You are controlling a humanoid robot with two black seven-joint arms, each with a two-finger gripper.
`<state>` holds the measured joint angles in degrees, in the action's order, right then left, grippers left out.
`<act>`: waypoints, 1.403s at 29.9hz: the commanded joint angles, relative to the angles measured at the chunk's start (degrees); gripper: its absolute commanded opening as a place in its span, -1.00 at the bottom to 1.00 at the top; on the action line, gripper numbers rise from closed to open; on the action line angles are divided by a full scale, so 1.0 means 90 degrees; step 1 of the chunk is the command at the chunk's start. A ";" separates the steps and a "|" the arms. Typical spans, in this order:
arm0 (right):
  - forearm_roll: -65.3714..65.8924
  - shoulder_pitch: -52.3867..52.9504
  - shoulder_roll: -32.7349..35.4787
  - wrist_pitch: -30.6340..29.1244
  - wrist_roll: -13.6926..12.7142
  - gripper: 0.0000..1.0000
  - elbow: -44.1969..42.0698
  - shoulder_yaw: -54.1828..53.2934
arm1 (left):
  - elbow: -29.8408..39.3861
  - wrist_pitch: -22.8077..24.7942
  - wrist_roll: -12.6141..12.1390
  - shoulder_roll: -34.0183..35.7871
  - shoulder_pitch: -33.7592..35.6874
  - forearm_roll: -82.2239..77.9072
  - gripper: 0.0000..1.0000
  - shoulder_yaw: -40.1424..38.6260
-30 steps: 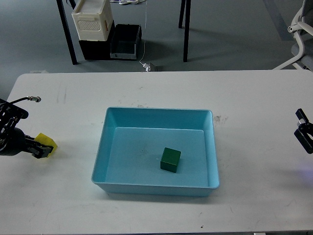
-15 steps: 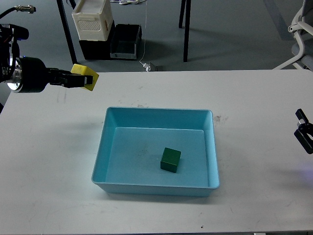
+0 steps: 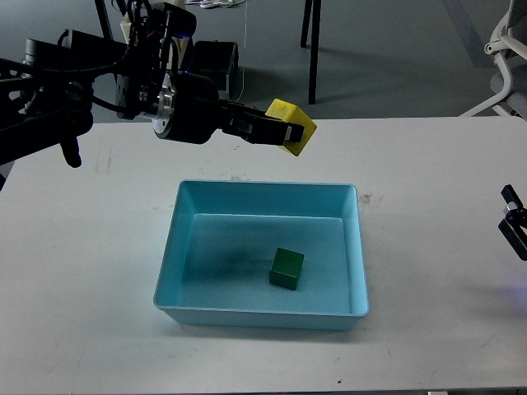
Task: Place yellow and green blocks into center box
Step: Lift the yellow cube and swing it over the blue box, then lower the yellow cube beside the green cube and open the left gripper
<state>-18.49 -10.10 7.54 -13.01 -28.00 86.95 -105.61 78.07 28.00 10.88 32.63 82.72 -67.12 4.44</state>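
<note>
My left gripper (image 3: pixel 280 132) is shut on the yellow block (image 3: pixel 293 126) and holds it in the air above the far rim of the light blue box (image 3: pixel 169 271). The green block (image 3: pixel 286 269) lies on the box floor, a little right of its middle. The box stands in the middle of the white table (image 3: pixel 428 247). My right gripper (image 3: pixel 514 224) shows only partly at the right edge of the view, low over the table; its two fingers show apart, with a gap between them.
Beyond the table's far edge are table legs (image 3: pixel 313 49), a white crate (image 3: pixel 155 33) on black boxes and a white chair base (image 3: pixel 502 58) on the floor.
My left arm lifted the yellow block from the table's left side, swung it up and to the right, and now holds it over the box's far rim. The right arm stayed still.
</note>
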 commanded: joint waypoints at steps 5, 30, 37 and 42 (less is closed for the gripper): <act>0.0004 0.0028 -0.0008 0.0000 0.0000 1.00 -0.0033 -0.0023 | -0.0500 0.0000 -0.0067 -0.0735 -0.0070 -0.0851 -0.90 0.1029; 0.0160 0.0136 0.0011 0.0000 0.0000 1.00 -0.0101 0.0026 | -0.0960 0.0000 0.0099 -0.1029 -0.0549 -0.1058 0.65 0.1196; 0.0307 0.0126 0.0012 0.0000 0.0000 1.00 -0.0091 0.0006 | -0.0999 0.0000 0.0089 -0.1038 -0.0558 -0.1097 0.65 0.1254; 0.0307 0.0145 0.0012 0.0000 0.0000 1.00 -0.0091 0.0026 | -0.0999 0.0000 0.0080 -0.1019 -0.0568 -0.1097 0.80 0.1255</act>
<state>-15.74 -8.93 7.64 -13.01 -28.00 86.13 -105.54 69.10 28.00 11.55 23.25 77.65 -76.99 15.71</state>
